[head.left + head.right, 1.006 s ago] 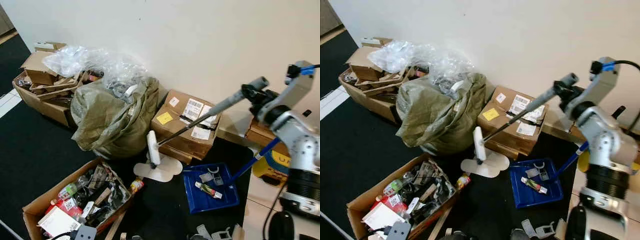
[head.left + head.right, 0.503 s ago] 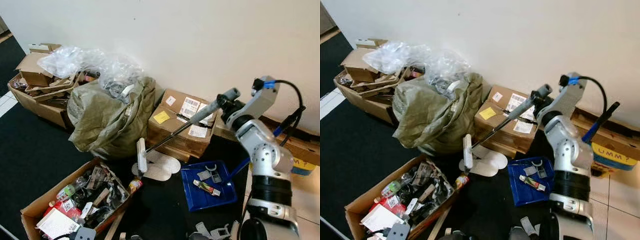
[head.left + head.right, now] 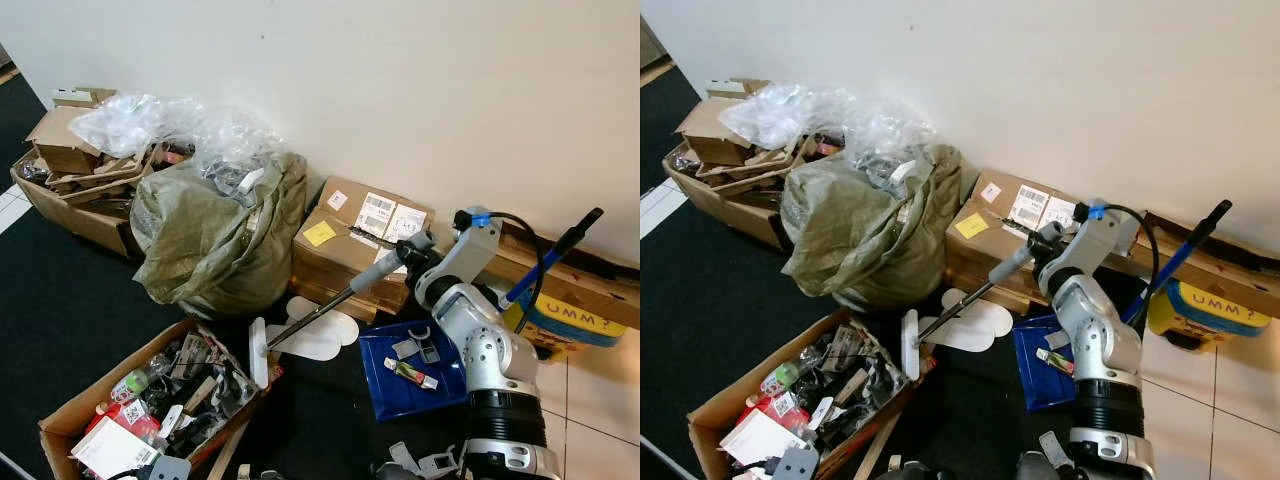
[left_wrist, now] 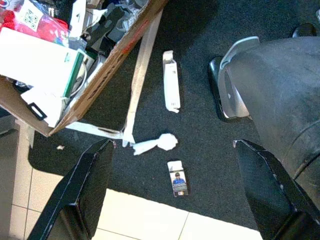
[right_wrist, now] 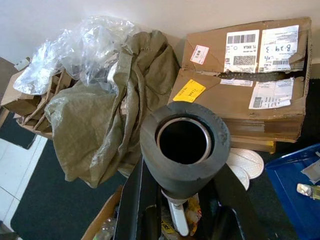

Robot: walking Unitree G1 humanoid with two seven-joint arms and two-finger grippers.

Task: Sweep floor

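The right gripper [image 3: 425, 262], clamped round the broom [image 3: 330, 306], has been dragging its head down from mid-frame to the lower left beside the box [image 3: 70, 420], so sweeping is underway, while the left gripper [image 4: 175, 195] is hanging open.

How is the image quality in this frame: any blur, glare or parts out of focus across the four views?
Left and right eye views: evenly lit and sharp, with soft shine on the plastic wrap and no harsh glare. Left wrist view: sharp on the floor litter, bright tiles near blown out, left gripper fingers dark. Right wrist view: the broom handle end is close and slightly soft; the labelled cardboard box behind it is crisp.
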